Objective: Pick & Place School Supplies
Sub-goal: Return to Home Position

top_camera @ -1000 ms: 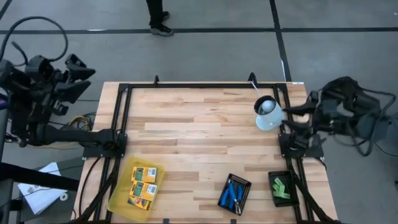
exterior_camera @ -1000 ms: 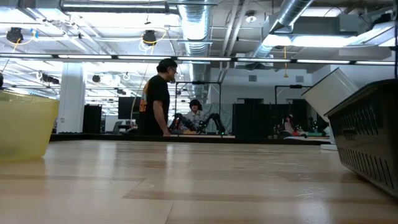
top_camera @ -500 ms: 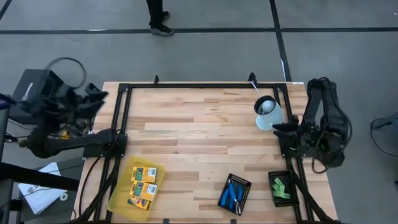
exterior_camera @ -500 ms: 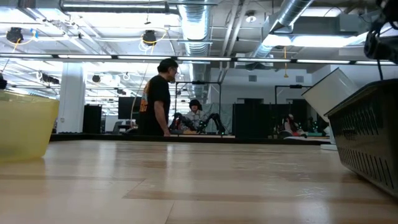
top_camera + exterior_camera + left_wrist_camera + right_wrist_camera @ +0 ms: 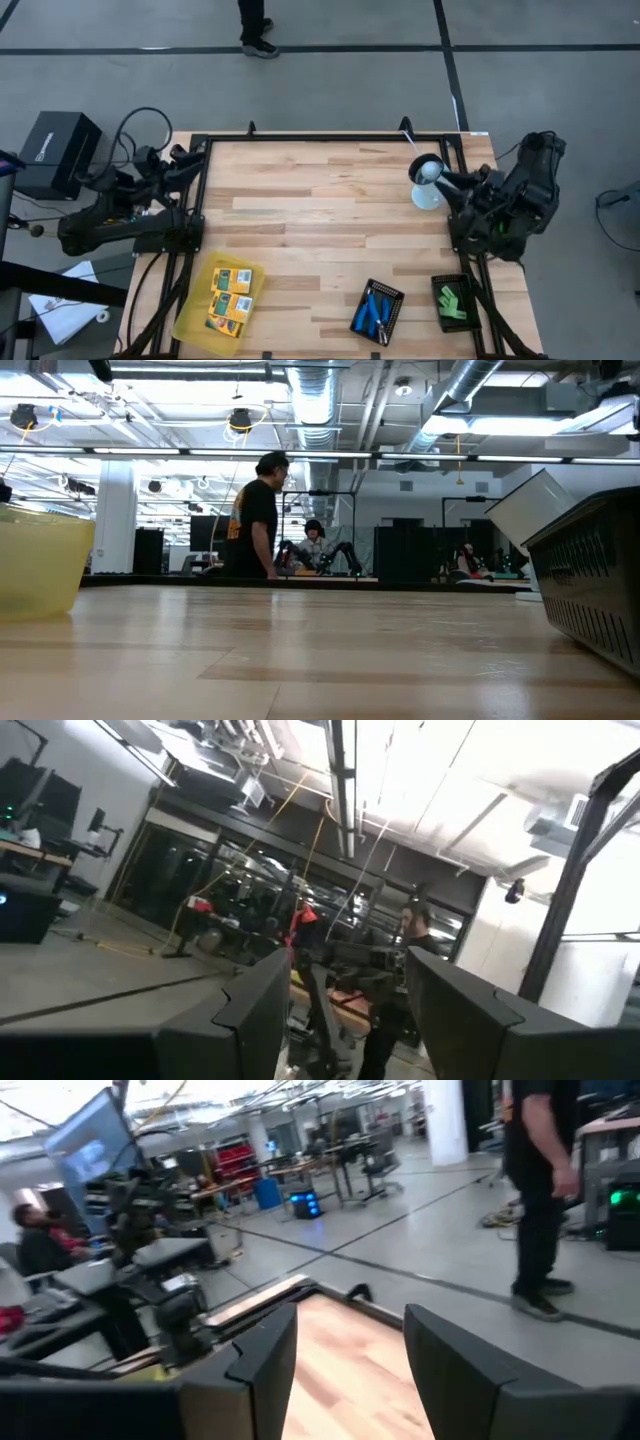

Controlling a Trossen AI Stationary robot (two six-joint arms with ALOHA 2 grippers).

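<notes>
The wooden table (image 5: 320, 230) fills the middle of the high view, ringed by a black frame. The left arm (image 5: 110, 225) lies folded along the table's left edge. The right arm (image 5: 510, 205) is folded at the right edge. Neither reaches over the boards.

In the left wrist view, the left gripper (image 5: 350, 960) points out into the room, its two fingers apart with nothing between them. In the right wrist view, the right gripper (image 5: 350, 1312) likewise has its fingers spread and empty, aimed across a far corner of the table.

A person (image 5: 255, 30) stands on the floor at the top of the high view. A black box (image 5: 55, 150) sits on the floor at the left.

The translucent yellow tray (image 5: 186, 318) lies at the lower left of the table. One black ribbed tray (image 5: 395, 295) sits at the lower centre-right. A second black tray (image 5: 438, 286) is in the lower right corner. A white round container (image 5: 430, 180) stands near the right edge, just beside the right arm.

The yellow-orange packs (image 5: 230, 302) lie inside the yellow tray. The blue-handled scissors (image 5: 373, 312) rest in the centre-right black tray. The green blocks (image 5: 453, 303) lie in the black tray in the corner.
</notes>
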